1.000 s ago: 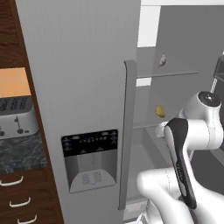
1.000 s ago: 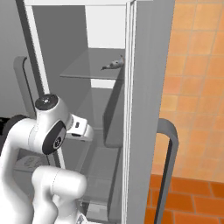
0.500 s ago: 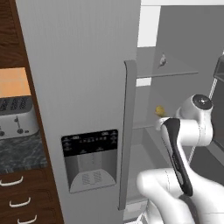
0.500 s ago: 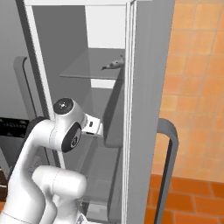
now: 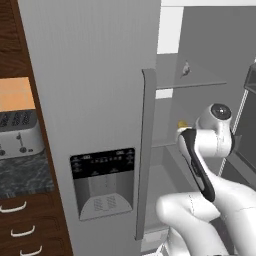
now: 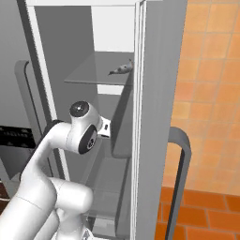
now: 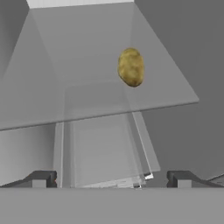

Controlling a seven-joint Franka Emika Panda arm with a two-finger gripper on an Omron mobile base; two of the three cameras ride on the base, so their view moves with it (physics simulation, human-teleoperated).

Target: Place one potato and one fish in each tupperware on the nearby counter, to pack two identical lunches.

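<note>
1. Since a second ago the arm has swung deeper into the open fridge (image 6: 154, 93).
2. Its gripper (image 7: 111, 178) has fingers spread wide (nothing between them).
3. One potato (image 7: 131, 67) sits ahead on the glass shelf (image 7: 87, 100).
4. One fish (image 6: 121, 69) lies on the upper shelf (image 6: 93, 75).

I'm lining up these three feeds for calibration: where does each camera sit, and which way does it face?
Left base view: behind the arm's left, facing the fridge door, toaster and open shelves; the arm rises lower right.
Right base view: behind its right, facing the shelves and the fish; the arm rises lower left.
Hand view: on the hand, facing the potato over the open end effector.
Both base views share the fish.
</note>
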